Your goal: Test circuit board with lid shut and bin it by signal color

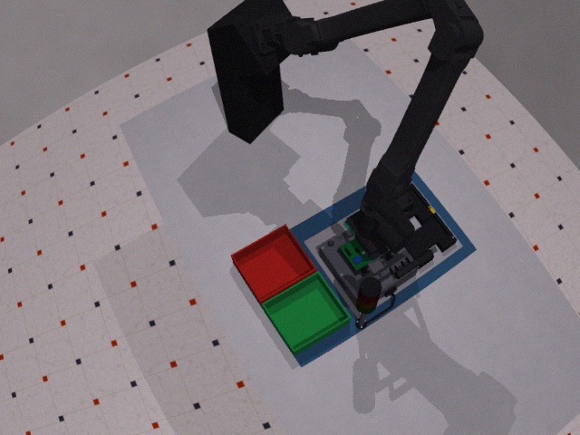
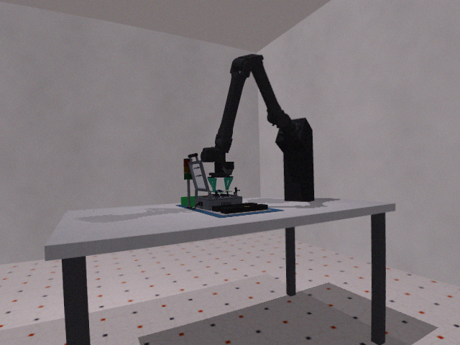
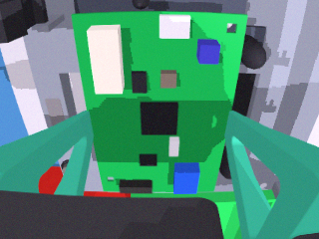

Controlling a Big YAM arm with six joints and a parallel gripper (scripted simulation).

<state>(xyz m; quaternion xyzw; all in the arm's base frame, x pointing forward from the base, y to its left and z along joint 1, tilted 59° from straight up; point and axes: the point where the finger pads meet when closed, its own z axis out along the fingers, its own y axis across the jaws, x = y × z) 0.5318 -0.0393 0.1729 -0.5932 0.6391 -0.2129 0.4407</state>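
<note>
The green circuit board [image 1: 347, 249] [image 3: 115, 131] is face up between the teal fingers. My gripper [image 2: 221, 190] [image 3: 159, 120] is shut on its two long edges and points straight down. The board hangs level just above the grey tester [image 1: 327, 255] [image 2: 223, 201]. Its white connector [image 3: 105, 60] is at the top of the wrist view. Black posts show beside the right edge [image 3: 254, 52] and past the connector end [image 3: 141, 3]. The lid [image 2: 194, 176] [image 1: 416, 265] stands open, its handle [image 2: 192, 155] up. The hook [image 2: 236, 190] stands opposite. The pins are hidden.
The signal tower [image 1: 368, 294] [image 2: 187, 169] stands beside the tester and shows no bright lamp. The red bin [image 1: 299, 247] and green bin [image 1: 330, 295] are upright. The black tray [image 1: 442, 234] [image 2: 241, 208] lies on the tester's other side. The open lid rises close to the gripper.
</note>
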